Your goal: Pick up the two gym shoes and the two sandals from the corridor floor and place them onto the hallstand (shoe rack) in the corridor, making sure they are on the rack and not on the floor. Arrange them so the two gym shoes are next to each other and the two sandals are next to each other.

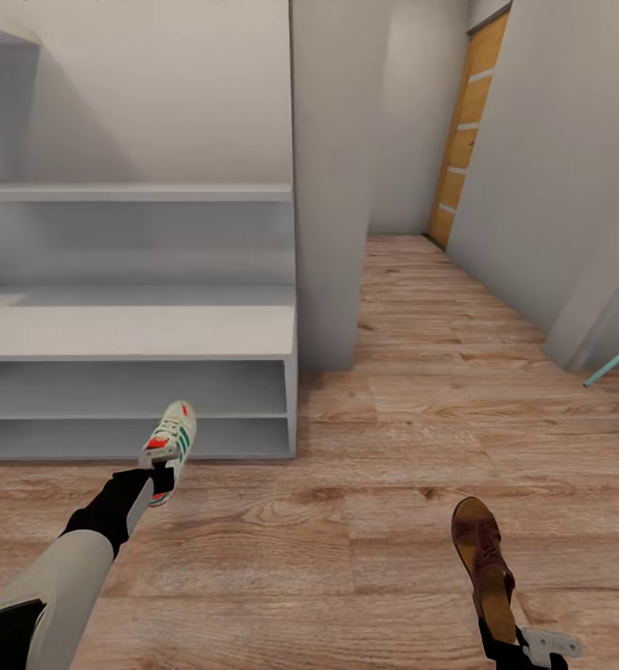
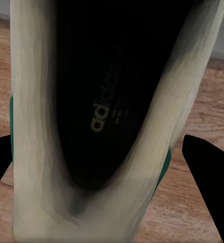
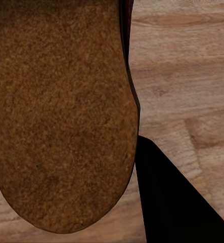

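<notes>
Nearest, low right: right tool [image 1: 518, 644] at the heel of a brown sandal [image 1: 483, 566], toe pointing away down the corridor floor [image 1: 365, 521]. From the head view the sandal looks carried just above the planks rather than lying on them, though that is a judgement. Fingers are clamped on its heel end.

Near left: left tool [image 1: 163, 468] grips a gym shoe [image 1: 169, 445] at the heel, toe tilted up toward the hallstand [image 1: 132, 330]. The shoe hangs in front of the lower open shelves, right of their middle, not yet on any level.

Far: corridor runs on to a wooden door [image 1: 463, 130]; a teal frame [image 1: 618, 361] sits at the right edge.

Step in hand, as I read it: deliver the gym shoe to the rack. Do it well by keeping the toe raised to clear the shelf lip, setting it down flat and well in from the edge, and leaving room beside it for its partner. Keep the sandal high and away from the floor meanwhile.

Views compared: left wrist view shows the shoe's dark insole [image 2: 104, 101] with lettering and one black finger [image 2: 205, 177] at each flank, confirming the grip. Right wrist view shows the sandal's tan footbed [image 3: 61, 111] close up, with a black finger [image 3: 167, 197] beside it; the head view alone gives the rack's position.
</notes>
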Available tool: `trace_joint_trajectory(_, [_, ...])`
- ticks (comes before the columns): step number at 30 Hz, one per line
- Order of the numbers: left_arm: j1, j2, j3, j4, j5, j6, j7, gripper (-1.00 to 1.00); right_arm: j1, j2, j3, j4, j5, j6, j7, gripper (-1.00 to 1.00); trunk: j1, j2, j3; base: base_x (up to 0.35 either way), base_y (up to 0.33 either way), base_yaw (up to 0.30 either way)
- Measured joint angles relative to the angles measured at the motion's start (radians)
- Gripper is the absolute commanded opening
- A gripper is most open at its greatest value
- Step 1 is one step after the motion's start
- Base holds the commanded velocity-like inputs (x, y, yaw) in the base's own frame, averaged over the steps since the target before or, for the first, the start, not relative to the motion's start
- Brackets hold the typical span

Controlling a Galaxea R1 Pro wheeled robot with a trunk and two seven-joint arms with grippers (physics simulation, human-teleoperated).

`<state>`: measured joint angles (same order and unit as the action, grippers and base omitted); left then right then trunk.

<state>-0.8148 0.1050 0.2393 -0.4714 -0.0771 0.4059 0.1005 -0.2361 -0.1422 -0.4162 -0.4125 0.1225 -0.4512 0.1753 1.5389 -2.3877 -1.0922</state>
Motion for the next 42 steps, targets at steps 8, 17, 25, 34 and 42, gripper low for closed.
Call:
trace_joint_trajectory(8, [-0.008,0.003,0.001,-0.001,0.001,-0.003,0.0,-1.0,0.0,0.0,-0.002,-0.001,-0.002,0.0,-0.001,-1.0,0.0,0.0,0.0,0.0,0.0,0.0])
trace_joint_trajectory(17, [-0.01,-0.003,0.001,-0.053,0.002,-0.005,-0.001,-1.0,0.0,0.002,-0.002,-0.001,-0.002,0.0,-0.002,-1.0,0.027,-0.049,-0.025,0.0,0.0,0.012])
trace_joint_trajectory(25, [-0.011,-0.006,-0.039,-0.069,0.004,-0.04,-0.001,-1.0,0.0,0.002,-0.002,-0.001,-0.002,0.0,-0.003,-1.0,0.057,-0.105,-0.061,0.0,0.0,0.079])
trace_joint_trajectory(34, [-0.007,-0.005,-0.099,-0.067,0.004,-0.126,-0.001,-1.0,0.0,0.002,-0.002,-0.001,-0.002,0.0,-0.003,-1.0,0.058,-0.105,-0.066,0.0,0.0,0.031])
trace_joint_trajectory(42, [-0.001,-0.005,-0.101,-0.067,0.004,-0.133,-0.001,-1.0,0.0,0.002,-0.002,-0.001,-0.002,0.0,-0.003,-1.0,0.058,-0.105,-0.066,0.001,0.0,0.002])
